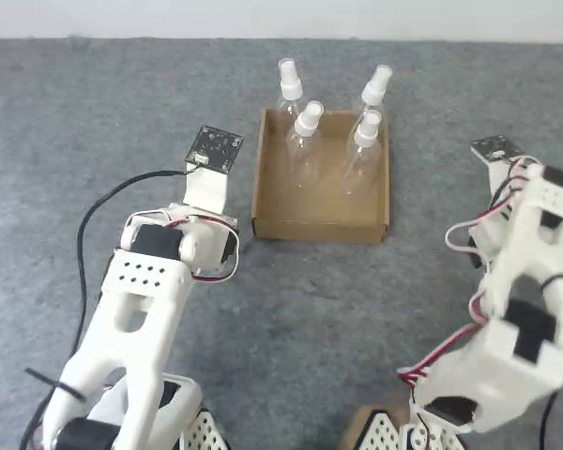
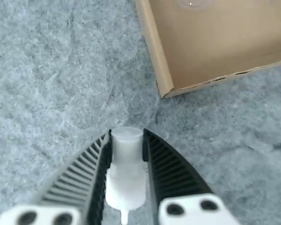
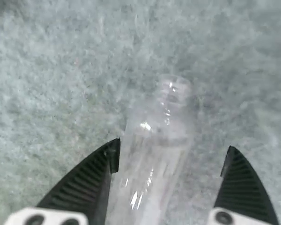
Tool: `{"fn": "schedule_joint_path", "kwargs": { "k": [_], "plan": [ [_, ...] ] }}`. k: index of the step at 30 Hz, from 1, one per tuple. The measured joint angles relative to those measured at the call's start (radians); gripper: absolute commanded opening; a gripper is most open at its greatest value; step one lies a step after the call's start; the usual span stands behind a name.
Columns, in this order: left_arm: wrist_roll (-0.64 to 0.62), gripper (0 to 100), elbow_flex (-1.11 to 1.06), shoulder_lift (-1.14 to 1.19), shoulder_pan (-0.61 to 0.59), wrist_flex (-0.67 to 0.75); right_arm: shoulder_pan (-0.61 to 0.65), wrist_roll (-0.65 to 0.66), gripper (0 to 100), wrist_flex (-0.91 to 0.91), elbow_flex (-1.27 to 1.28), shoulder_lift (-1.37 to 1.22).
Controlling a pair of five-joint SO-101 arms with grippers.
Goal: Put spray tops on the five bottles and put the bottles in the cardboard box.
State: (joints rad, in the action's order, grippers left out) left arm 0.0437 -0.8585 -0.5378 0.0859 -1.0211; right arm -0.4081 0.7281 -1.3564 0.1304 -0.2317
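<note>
A white spray top (image 2: 126, 164) sits clamped between the black fingers of my left gripper (image 2: 126, 137), just above the grey carpet and near the front left corner of the cardboard box (image 2: 210, 47). In the high view the left arm (image 1: 183, 248) is left of the box (image 1: 319, 225). Several clear bottles with white spray tops (image 1: 305, 141) stand at the box. An uncapped clear bottle (image 3: 152, 159) lies on the carpet between the wide-apart fingers of my right gripper (image 3: 172, 147), closer to one finger, its open neck (image 3: 175, 89) pointing away.
Grey carpet covers the whole table. The right arm (image 1: 525, 244) stands to the right of the box, with a gap of carpet between them. A black cable (image 1: 94, 211) loops left of the left arm.
</note>
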Motion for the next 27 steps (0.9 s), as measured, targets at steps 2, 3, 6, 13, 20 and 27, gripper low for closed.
{"fn": "schedule_joint_path", "kwargs": {
  "k": [2, 3, 6, 13, 20, 27],
  "plan": [
    [0.000, 1, 0.000, 0.000, 0.000, 0.000, -0.002, -0.002, 26.7, -0.014, -0.049, -0.080],
    [0.000, 1, 0.000, 0.000, 0.000, 0.000, 0.000, -0.002, 24.7, -0.017, -0.069, -0.115],
    [0.000, 1, 0.000, 0.000, 0.000, 0.000, 0.003, -0.002, 13.7, -0.021, -0.100, -0.183],
    [0.000, 1, 0.000, 0.000, 0.008, 0.000, 0.003, -0.005, 0.9, -0.021, -0.155, -0.190],
    [0.000, 1, 0.000, 0.000, 0.008, 0.012, 0.035, -0.068, 0.5, -0.115, -0.304, -0.149],
    [0.000, 1, 0.000, -0.006, 0.006, 0.028, 0.247, -0.192, 0.5, -0.072, -0.135, 0.229]
  ]
}}
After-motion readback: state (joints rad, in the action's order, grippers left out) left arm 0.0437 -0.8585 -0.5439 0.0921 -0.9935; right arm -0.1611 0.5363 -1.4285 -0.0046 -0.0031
